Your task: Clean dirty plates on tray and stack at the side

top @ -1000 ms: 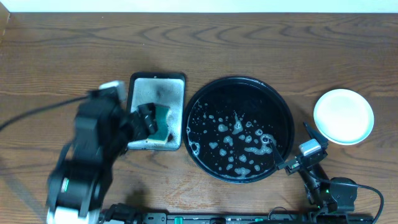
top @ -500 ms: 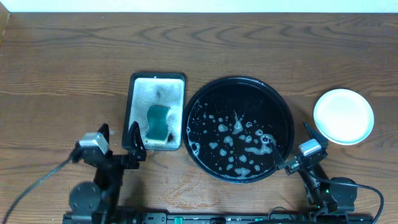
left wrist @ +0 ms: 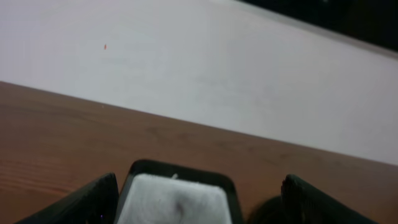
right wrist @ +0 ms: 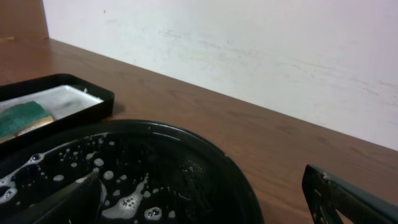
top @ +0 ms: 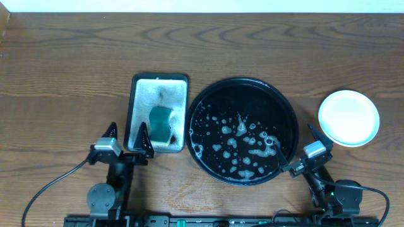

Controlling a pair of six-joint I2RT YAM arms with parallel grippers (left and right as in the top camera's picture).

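The round black tray (top: 288,113) sits mid-table, holding only soapy water and foam; no plate is on it. It also fills the lower left of the right wrist view (right wrist: 236,180). A pale round plate (top: 348,118) lies on the wood to the tray's right; I cannot tell if others lie under it. My left gripper (top: 128,134) is open and empty at the near end of the small foam tray. My right gripper (top: 295,142) is open and empty, one finger over the black tray's near right rim, the other outside it.
A small rectangular tray (top: 134,94) with foam and a green sponge (top: 161,123) stands left of the black tray. It shows between my left fingers in the left wrist view (left wrist: 177,198) and at far left in the right wrist view (right wrist: 93,93). A pale wall lies behind the table.
My left arm has let go of the green sponge in the small tray and pulled back toward the front edge, jaws open. The right arm has not moved.
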